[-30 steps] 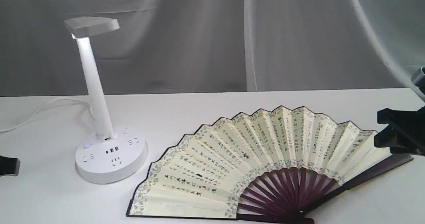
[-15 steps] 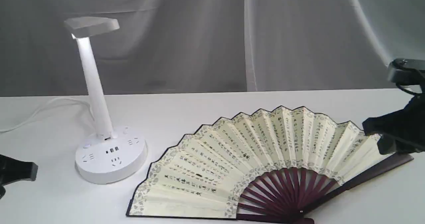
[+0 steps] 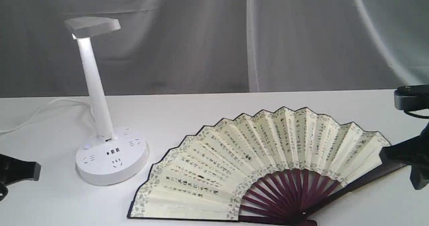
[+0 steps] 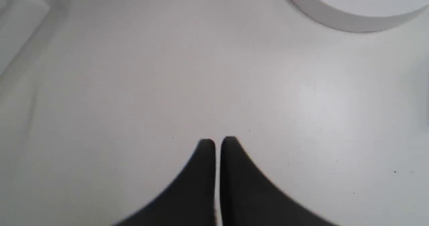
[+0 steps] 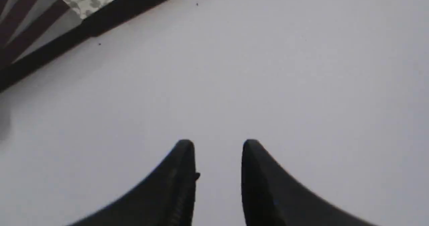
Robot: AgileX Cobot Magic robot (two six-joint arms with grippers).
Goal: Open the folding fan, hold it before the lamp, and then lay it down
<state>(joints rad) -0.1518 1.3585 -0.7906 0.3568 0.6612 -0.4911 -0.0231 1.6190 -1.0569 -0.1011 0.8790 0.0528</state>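
The folding fan [image 3: 254, 159] lies spread wide on the white table, calligraphy side up, with its maroon ribs meeting at the front. The white lamp [image 3: 97, 98] stands to its left, head lit. My right gripper [image 3: 402, 165] is at the fan's right end, just off the dark guard [image 5: 127, 4]. In the right wrist view this gripper [image 5: 218, 145] is open, with bare table between its fingers. My left gripper [image 3: 20, 172] is raised at the far left, apart from the lamp base [image 4: 352, 14]. In the left wrist view it [image 4: 218, 142] is shut on nothing.
The lamp's white cord [image 3: 40, 112] trails off to the left behind the base. A grey curtain [image 3: 214, 38] hangs behind the white table [image 3: 201, 115]. The fan's pivot end points toward the table's front.
My right gripper has moved toward the front and to the right, off the fan's right end. My left gripper has come in slightly from the left edge. The fan has not moved.
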